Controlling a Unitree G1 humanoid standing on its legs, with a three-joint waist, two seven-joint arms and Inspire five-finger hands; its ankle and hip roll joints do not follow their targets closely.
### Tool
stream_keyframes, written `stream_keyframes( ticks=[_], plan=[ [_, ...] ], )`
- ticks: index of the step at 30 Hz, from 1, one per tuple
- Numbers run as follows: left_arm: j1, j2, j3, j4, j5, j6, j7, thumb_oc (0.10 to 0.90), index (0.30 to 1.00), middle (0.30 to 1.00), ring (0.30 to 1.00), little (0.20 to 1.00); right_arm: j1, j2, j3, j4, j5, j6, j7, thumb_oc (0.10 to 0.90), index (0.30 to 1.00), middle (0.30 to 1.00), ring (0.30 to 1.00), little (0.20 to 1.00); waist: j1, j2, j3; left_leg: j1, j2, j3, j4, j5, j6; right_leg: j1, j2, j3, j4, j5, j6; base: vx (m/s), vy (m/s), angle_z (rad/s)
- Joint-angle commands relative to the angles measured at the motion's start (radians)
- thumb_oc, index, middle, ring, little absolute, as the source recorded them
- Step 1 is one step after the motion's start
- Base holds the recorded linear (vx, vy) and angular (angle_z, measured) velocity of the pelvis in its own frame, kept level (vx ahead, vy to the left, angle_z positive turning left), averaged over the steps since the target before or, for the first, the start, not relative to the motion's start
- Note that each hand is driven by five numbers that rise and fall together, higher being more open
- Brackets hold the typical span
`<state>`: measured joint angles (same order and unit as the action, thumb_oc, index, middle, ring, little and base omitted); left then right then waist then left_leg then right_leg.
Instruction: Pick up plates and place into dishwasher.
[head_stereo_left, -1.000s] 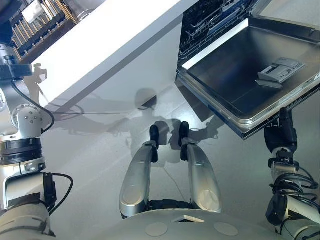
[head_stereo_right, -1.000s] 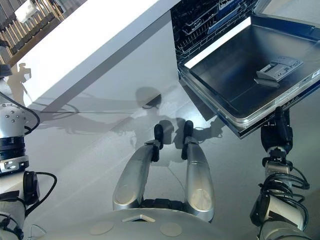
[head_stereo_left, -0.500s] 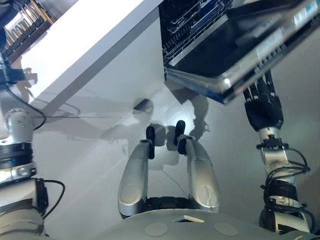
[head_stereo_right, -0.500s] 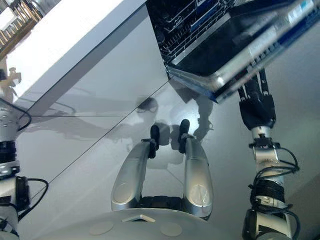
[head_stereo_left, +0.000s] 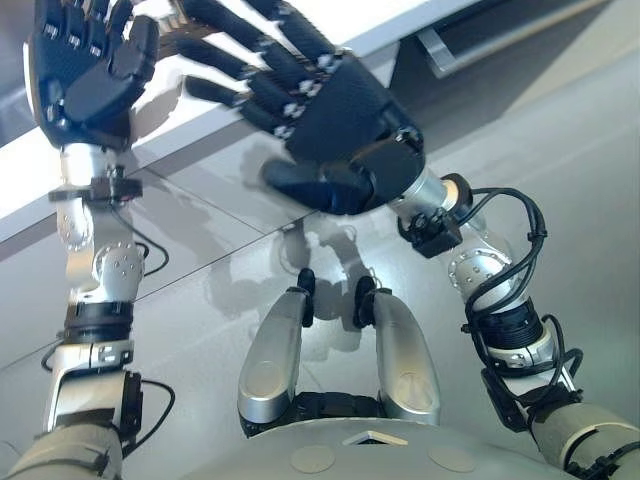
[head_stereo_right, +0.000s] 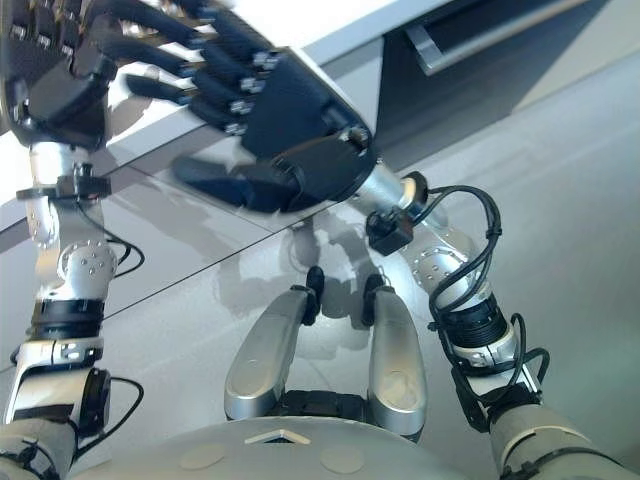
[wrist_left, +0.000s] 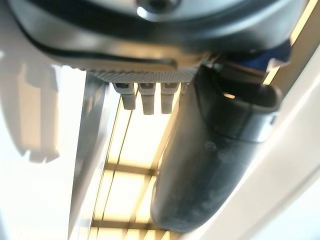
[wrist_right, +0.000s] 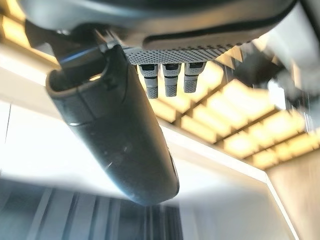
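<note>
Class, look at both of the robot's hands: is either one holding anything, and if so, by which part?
Nothing is held. The left hand and the right hand are both raised in front of the white counter with fingers spread and empty.

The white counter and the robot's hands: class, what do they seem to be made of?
White counter: probably laminate or painted board, smooth and matte. Left hand and right hand: likely dark plastic with a rubbery, dotted grip texture on the palms.

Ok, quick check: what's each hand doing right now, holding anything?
Left hand: open, fingers spread, holding nothing.
Right hand: open, fingers extended, holding nothing.
</note>
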<state>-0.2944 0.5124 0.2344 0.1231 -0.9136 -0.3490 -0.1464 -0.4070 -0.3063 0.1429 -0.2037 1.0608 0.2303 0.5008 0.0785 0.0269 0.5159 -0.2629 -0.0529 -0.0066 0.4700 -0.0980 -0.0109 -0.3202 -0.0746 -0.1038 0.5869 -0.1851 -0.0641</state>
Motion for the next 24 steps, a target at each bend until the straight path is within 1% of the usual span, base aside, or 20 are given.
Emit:
stream_keyframes(
  ticks=[1,3,4,5,6,7,10,12,13,15,17,20,22,23,24],
  plan=[
    [0.119,-0.033,0.062,0.003,-0.017,-0.017,-0.064,0.8,0.9,0.9,0.9,0.9,0.132,0.105,-0.134,0.056,-0.065,-0.079,-0.02,0.8,0.9,0.9,0.9,0.9,-0.027,-0.012,-0.168,0.048,-0.064,0.051,-0.038,-0.01,0.094,0.062,0.001,-0.024,-0.166,0.122,0.056,0.17,0.063,-0.05],
    [0.181,-0.077,0.091,-0.013,-0.002,-0.026,-0.094,0.8,0.9,0.9,0.9,0.9,0.236,0.129,-0.208,0.155,-0.118,-0.088,0.025,0.8,0.9,0.9,0.9,0.9,-0.037,-0.01,-0.192,0.086,-0.064,0.053,-0.072,-0.006,0.096,0.089,-0.002,-0.02,-0.193,0.126,0.064,0.14,0.055,-0.04],
    [0.207,-0.09,0.104,-0.021,0.0,-0.031,-0.104,0.8,0.9,0.9,0.9,0.9,0.283,0.133,-0.236,0.197,-0.129,-0.111,0.029,0.8,0.9,0.9,0.9,0.9,-0.041,-0.01,-0.201,0.101,-0.063,0.054,-0.086,-0.006,0.096,0.099,-0.004,-0.019,-0.203,0.126,0.068,0.09,0.038,-0.05],
    [0.232,-0.101,0.112,-0.031,0.005,-0.04,-0.109,0.8,0.9,0.9,0.9,0.9,0.325,0.136,-0.257,0.238,-0.169,-0.126,0.028,0.8,0.9,0.9,0.9,0.9,-0.046,-0.011,-0.211,0.115,-0.063,0.054,-0.1,-0.007,0.097,0.111,-0.006,-0.018,-0.217,0.126,0.073,0.04,0.019,-0.08],
    [0.255,-0.109,0.124,-0.042,0.004,-0.047,-0.111,0.8,0.9,0.9,0.9,0.9,0.368,0.134,-0.278,0.287,-0.221,-0.179,0.024,0.8,0.9,0.9,0.9,0.9,-0.052,-0.013,-0.221,0.131,-0.062,0.055,-0.122,-0.005,0.098,0.126,-0.008,-0.019,-0.241,0.129,0.078,0.01,0.005,-0.08],
    [0.268,-0.115,0.131,-0.049,0.004,-0.053,-0.111,0.8,0.9,0.9,0.9,0.9,0.395,0.134,-0.292,0.318,-0.243,-0.193,0.017,0.8,0.9,0.9,0.9,0.9,-0.058,-0.014,-0.227,0.141,-0.062,0.055,-0.137,-0.002,0.097,0.134,-0.008,-0.019,-0.256,0.132,0.082,-0.02,-0.007,-0.1],
    [0.299,-0.13,0.154,-0.063,0.003,-0.074,-0.109,0.8,0.9,0.9,0.9,0.9,0.486,0.117,-0.331,0.47,-0.36,-0.291,0.017,0.8,0.9,0.9,0.9,0.9,-0.074,-0.021,-0.255,0.173,-0.063,0.055,-0.195,0.008,0.092,0.168,-0.004,-0.016,-0.316,0.141,0.096,-0.05,-0.026,-0.07],
    [0.297,-0.132,0.167,-0.052,-0.001,-0.082,-0.107,0.8,0.9,0.9,0.9,0.9,0.527,0.088,-0.343,0.598,-0.474,-0.392,0.007,0.8,0.9,0.9,0.9,0.9,-0.085,-0.023,-0.274,0.2,-0.062,0.057,-0.251,0.02,0.084,0.194,0.001,-0.019,-0.366,0.147,0.104,-0.07,-0.038,-0.06],
    [0.292,-0.13,0.165,-0.045,-0.002,-0.085,-0.099,0.8,0.9,0.9,0.9,0.9,0.536,0.07,-0.339,0.651,-0.522,-0.428,-0.031,0.8,0.9,0.9,0.9,0.9,-0.089,-0.024,-0.283,0.212,-0.061,0.058,-0.276,0.026,0.08,0.207,0.005,-0.02,-0.39,0.15,0.107,-0.1,-0.049,-0.06],
    [0.273,-0.123,0.171,-0.025,0.013,-0.074,-0.069,0.8,0.9,0.9,0.9,0.9,0.549,0.045,-0.331,0.757,-0.579,-0.455,-0.065,0.8,0.9,0.9,0.9,0.9,-0.096,-0.025,-0.307,0.238,-0.061,0.06,-0.326,0.034,0.07,0.235,0.013,-0.026,-0.442,0.157,0.115,-0.12,-0.064,-0.01],
    [0.25,-0.115,0.175,0.008,0.025,-0.063,-0.044,0.8,0.9,0.9,0.9,0.9,0.548,0.012,-0.321,0.868,-0.662,-0.511,-0.109,0.8,0.9,0.9,0.9,0.9,-0.1,-0.023,-0.33,0.259,-0.059,0.062,-0.364,0.039,0.064,0.26,0.021,-0.027,-0.486,0.164,0.117,-0.1,-0.057,-0.06],
    [0.206,-0.104,0.168,0.067,0.039,-0.037,0.001,0.8,0.9,0.9,0.9,0.9,0.525,-0.019,-0.298,1.065,-0.751,-0.552,-0.154,0.8,0.9,0.9,0.9,0.9,-0.104,-0.018,-0.365,0.288,-0.058,0.063,-0.397,0.036,0.056,0.293,0.033,-0.024,-0.545,0.175,0.119,-0.08,-0.055,0.04],
    [0.172,-0.098,0.159,0.116,0.043,-0.021,0.022,0.8,0.9,0.9,0.9,0.9,0.49,-0.026,-0.28,1.226,-0.824,-0.549,-0.202,0.8,0.9,0.9,0.9,0.9,-0.1,-0.012,-0.391,0.31,-0.055,0.064,-0.415,0.031,0.054,0.321,0.041,-0.027,-0.574,0.177,0.119,-0.06,-0.082,0.03],
    [0.168,-0.096,0.158,0.122,0.043,-0.019,0.023,0.8,0.9,0.9,0.9,0.9,0.484,-0.026,-0.278,1.244,-0.839,-0.546,-0.209,0.8,0.9,0.9,0.9,0.9,-0.099,-0.011,-0.394,0.313,-0.054,0.064,-0.418,0.03,0.053,0.325,0.042,-0.028,-0.576,0.177,0.119,-0.05,-0.082,0.05],
    [0.159,-0.094,0.153,0.135,0.041,-0.017,0.026,0.8,0.9,0.9,0.9,0.9,0.472,-0.025,-0.269,1.292,-0.877,-0.534,-0.242,0.8,0.9,0.9,0.9,0.9,-0.096,-0.009,-0.403,0.321,-0.052,0.062,-0.424,0.028,0.053,0.335,0.045,-0.028,-0.579,0.173,0.117,-0.07,-0.083,0.06]
  ],
)
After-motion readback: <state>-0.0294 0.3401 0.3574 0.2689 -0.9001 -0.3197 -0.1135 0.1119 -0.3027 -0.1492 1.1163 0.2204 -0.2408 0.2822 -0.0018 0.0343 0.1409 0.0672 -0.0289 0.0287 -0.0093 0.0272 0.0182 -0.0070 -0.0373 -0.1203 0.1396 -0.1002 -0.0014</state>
